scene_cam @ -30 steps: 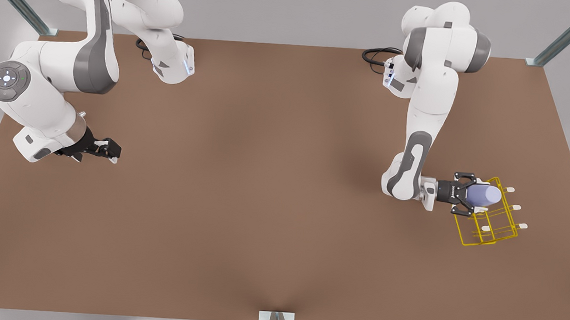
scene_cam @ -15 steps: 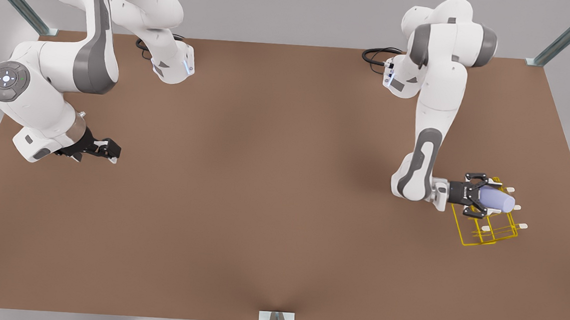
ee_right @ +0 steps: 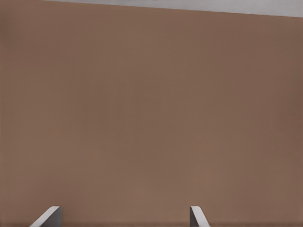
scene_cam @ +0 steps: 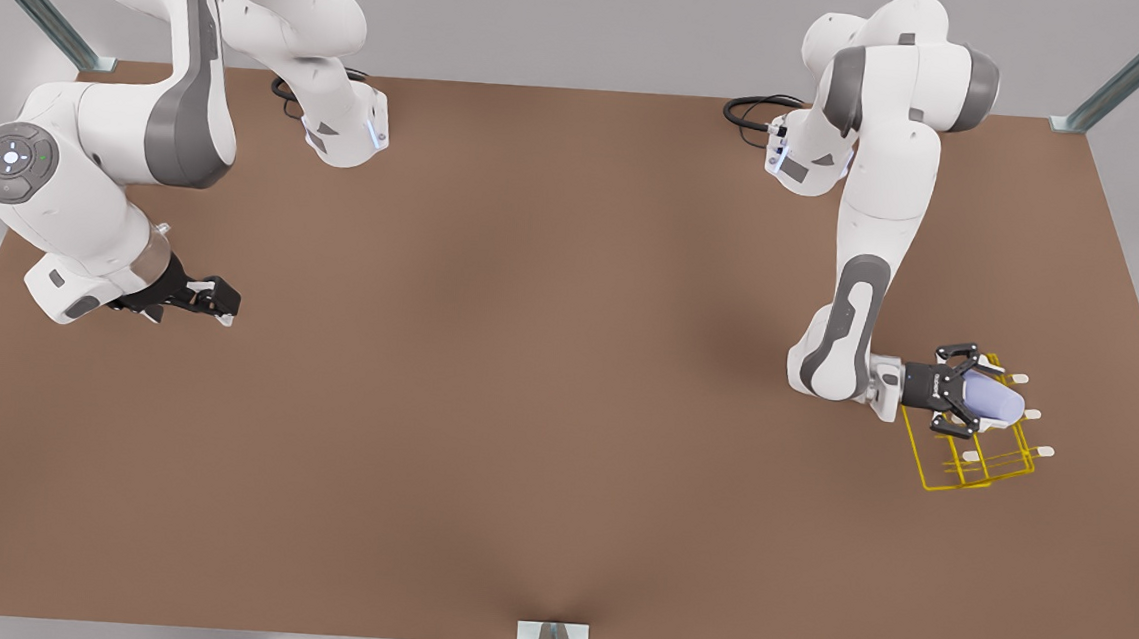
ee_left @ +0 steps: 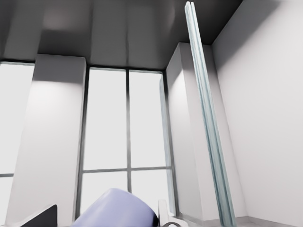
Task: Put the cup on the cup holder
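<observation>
The lavender-blue cup [scene_cam: 997, 401] lies on its side in my left gripper [scene_cam: 965, 400], which is opening around it at the front view's right. It hangs over the near-top prongs of the yellow wire cup holder [scene_cam: 960, 472], whose white tips [scene_cam: 1043, 451] point right. In the left wrist view the cup [ee_left: 116, 210] sits between the pale fingertips [ee_left: 163, 210], pointing up toward windows. My right gripper [scene_cam: 218, 299] waits open, low over the table at the front view's left, with nothing between its fingertips [ee_right: 198, 215].
The brown table [scene_cam: 527, 357] spreads between the two arms. Metal frame posts [scene_cam: 1128, 73] stand at the back corners, and a bracket [scene_cam: 552, 637] sits at the front edge. Black cables [scene_cam: 750, 110] lie by the arm base near the rack.
My left gripper has carried the cup toward the front view's right, farther over the cup holder's prongs. The right arm has stayed put.
</observation>
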`<state>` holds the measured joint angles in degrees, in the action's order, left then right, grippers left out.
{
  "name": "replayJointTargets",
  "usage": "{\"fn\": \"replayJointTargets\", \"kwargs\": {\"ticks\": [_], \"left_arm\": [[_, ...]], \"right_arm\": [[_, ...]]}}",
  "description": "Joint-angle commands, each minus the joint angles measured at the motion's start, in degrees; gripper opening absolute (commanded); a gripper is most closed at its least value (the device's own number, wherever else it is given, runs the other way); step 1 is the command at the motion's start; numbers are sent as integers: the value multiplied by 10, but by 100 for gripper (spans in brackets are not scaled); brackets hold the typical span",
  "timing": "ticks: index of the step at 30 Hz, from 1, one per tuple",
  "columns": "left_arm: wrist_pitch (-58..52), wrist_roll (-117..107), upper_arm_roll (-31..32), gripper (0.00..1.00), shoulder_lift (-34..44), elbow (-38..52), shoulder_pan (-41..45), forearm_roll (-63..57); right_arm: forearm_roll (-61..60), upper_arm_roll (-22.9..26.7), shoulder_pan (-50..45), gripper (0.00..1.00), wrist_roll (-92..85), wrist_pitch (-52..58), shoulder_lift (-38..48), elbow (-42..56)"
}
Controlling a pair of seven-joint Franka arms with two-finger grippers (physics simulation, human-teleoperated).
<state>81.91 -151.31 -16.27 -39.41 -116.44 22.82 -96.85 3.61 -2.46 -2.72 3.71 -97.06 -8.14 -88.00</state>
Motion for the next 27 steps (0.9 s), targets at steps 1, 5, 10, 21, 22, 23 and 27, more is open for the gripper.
{"fn": "replayJointTargets", "kwargs": {"ticks": [1,5,10,21,22,23,27], "left_arm": [[13,-6,-3,100,1,0,-2,-4],[24,-9,-13,100,5,-6,-2,-13],[26,-4,-12,100,6,-10,-2,-12],[19,22,-7,100,24,-10,33,33],[18,27,-7,100,28,-11,34,36],[19,35,-7,100,35,-10,38,44],[18,70,-7,100,70,-18,60,67]], "right_arm": [[0,0,0,100,0,0,1,0],[-1,0,1,100,0,1,0,-1],[-1,0,1,100,0,1,-4,1],[-1,2,0,100,1,1,-4,1],[-1,2,1,100,1,0,-4,1],[-1,2,1,100,1,0,-5,1],[-1,2,1,100,1,0,-4,1]]}}
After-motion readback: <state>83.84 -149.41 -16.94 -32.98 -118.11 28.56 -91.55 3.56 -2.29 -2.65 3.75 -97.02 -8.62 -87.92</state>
